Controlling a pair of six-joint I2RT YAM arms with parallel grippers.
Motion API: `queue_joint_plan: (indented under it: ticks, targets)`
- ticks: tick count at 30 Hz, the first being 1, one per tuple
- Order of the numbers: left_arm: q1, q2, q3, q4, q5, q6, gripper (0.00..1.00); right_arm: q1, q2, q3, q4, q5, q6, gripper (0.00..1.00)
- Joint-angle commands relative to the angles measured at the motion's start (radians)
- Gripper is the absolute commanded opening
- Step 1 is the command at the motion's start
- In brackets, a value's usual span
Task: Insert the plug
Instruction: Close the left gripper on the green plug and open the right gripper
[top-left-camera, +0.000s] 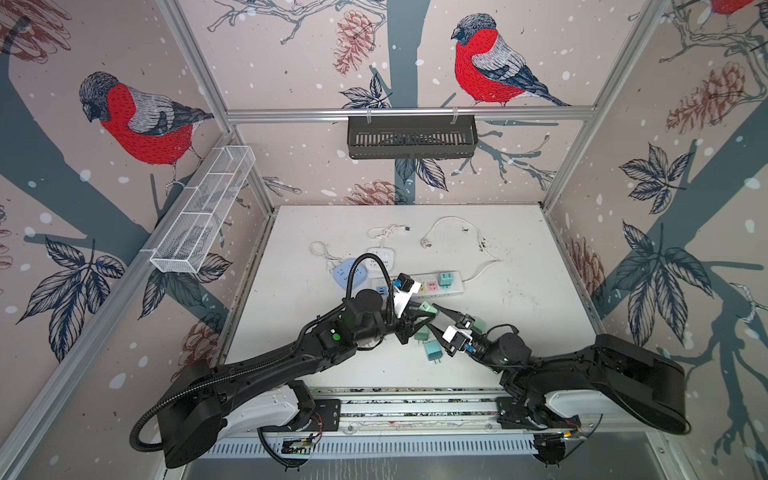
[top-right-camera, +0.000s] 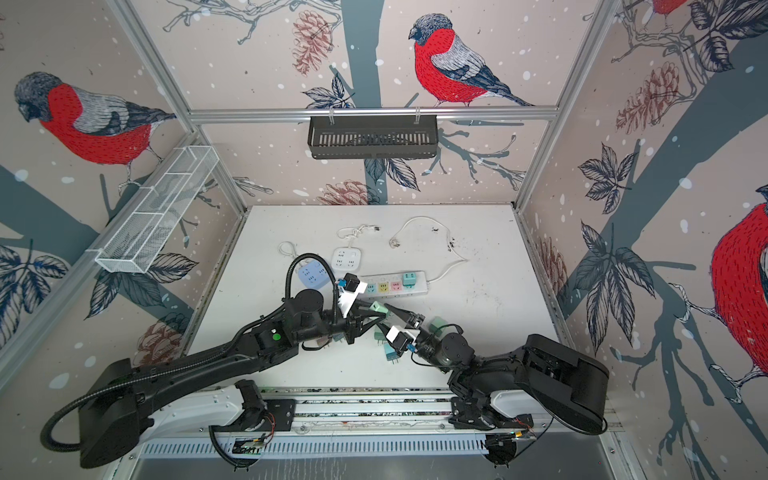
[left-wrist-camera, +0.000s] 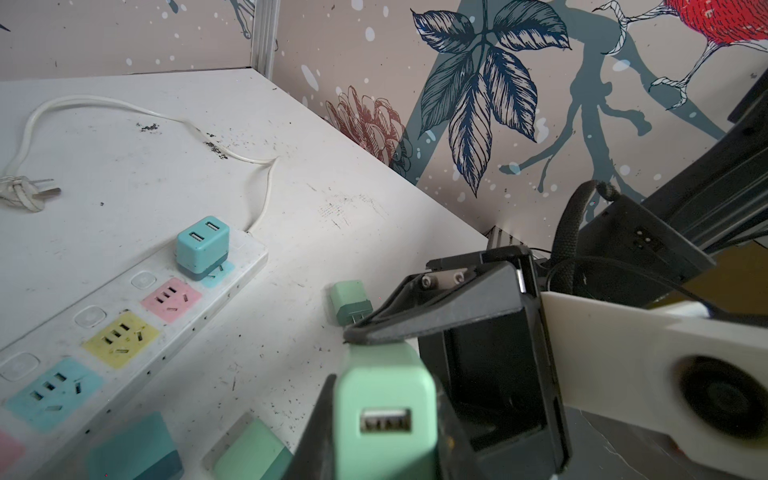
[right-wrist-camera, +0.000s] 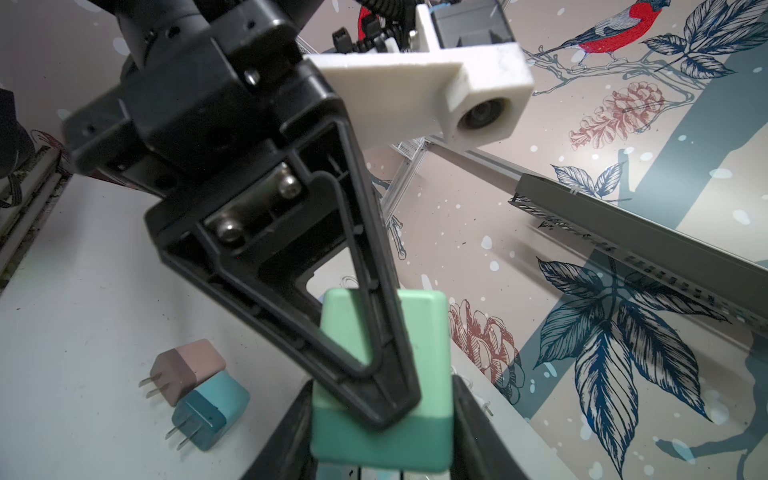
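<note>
A mint-green plug hangs above the table's middle, held from both sides. My left gripper is shut on the plug, whose USB port faces that camera. My right gripper is shut on the same plug, with a left finger lying across it. The white power strip lies just behind, with a teal plug seated at its cable end. Its pink, yellow and blue sockets are free.
Loose plugs lie under the grippers: teal, green and brown. A round blue socket block and a white square one sit behind the strip. White cables trail toward the back wall.
</note>
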Motion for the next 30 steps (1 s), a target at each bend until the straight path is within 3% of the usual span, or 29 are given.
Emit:
queue_joint_plan:
  ticks: [1, 2, 4, 7, 8, 15, 19, 21, 25, 30]
  targets:
    - [-0.008, 0.004, 0.014, 0.065, 0.093, 0.056, 0.0, 0.009, 0.006, -0.007, 0.082, 0.014, 0.06, 0.36]
    - [-0.008, 0.001, 0.012, 0.064, 0.081, 0.06, 0.0, 0.01, 0.004, -0.017, 0.096, 0.024, 0.066, 0.44]
    - [-0.008, -0.011, 0.007, 0.069, 0.061, 0.069, 0.0, 0.01, -0.002, -0.039, 0.117, 0.036, 0.069, 0.69]
    - [-0.008, -0.031, 0.0, 0.088, 0.036, 0.083, 0.0, 0.01, -0.027, -0.045, 0.081, 0.062, 0.053, 0.88]
    - [-0.008, -0.038, 0.0, 0.093, 0.023, 0.09, 0.0, 0.01, -0.039, -0.045, 0.065, 0.08, 0.049, 1.0]
    - [-0.008, -0.119, -0.004, 0.058, -0.12, 0.219, 0.0, 0.005, -0.138, -0.087, 0.03, 0.16, 0.036, 1.0]
    - [-0.007, -0.174, -0.028, 0.044, -0.203, 0.374, 0.0, -0.023, -0.248, -0.112, -0.056, 0.18, 0.07, 1.0]
    - [-0.008, -0.193, -0.032, 0.013, -0.187, 0.486, 0.0, -0.052, -0.312, -0.106, -0.134, 0.182, 0.086, 1.0]
    - [-0.008, -0.195, -0.015, -0.048, -0.3, 0.582, 0.0, -0.172, -0.423, -0.107, -0.215, 0.158, 0.185, 1.0]
    - [-0.007, -0.168, -0.016, -0.097, -0.277, 0.752, 0.0, -0.355, -0.467, -0.107, -0.26, 0.135, 0.369, 1.0]
